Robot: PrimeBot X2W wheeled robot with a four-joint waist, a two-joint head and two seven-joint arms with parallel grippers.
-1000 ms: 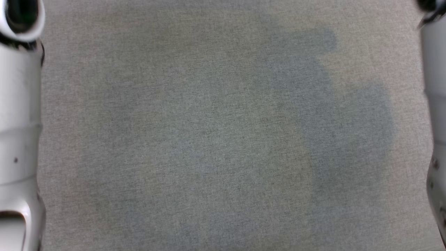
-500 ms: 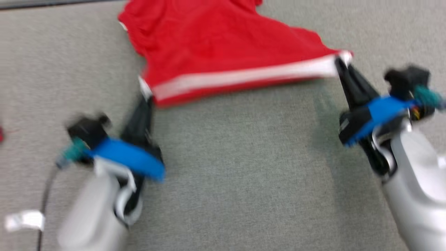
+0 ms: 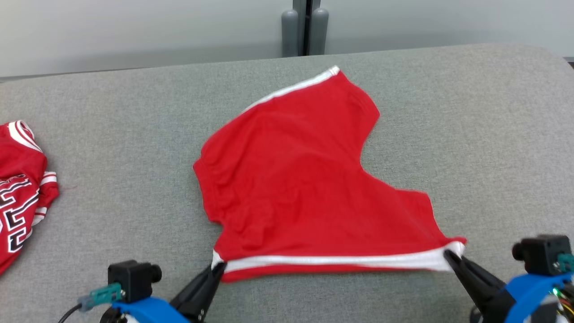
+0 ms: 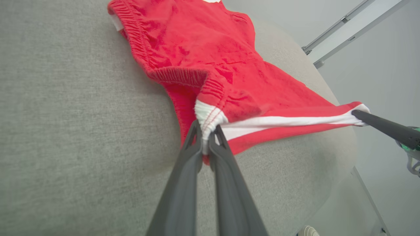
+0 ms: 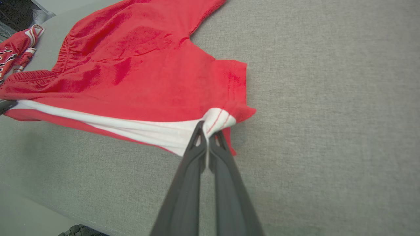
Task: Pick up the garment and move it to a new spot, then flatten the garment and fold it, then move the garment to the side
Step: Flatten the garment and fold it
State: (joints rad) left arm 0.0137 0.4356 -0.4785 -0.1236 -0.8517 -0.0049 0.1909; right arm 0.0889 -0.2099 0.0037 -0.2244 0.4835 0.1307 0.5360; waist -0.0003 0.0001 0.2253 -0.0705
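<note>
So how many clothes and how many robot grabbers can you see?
red shorts: 1
red jersey: 1
grippers: 2, the left gripper and the right gripper, each pinching the shorts
Total: 4

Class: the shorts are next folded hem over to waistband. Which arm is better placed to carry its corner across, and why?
Probably the right: the right gripper is shut on the hem corner of the red shorts, while the left gripper pinches the waistband end and could anchor it.
</note>
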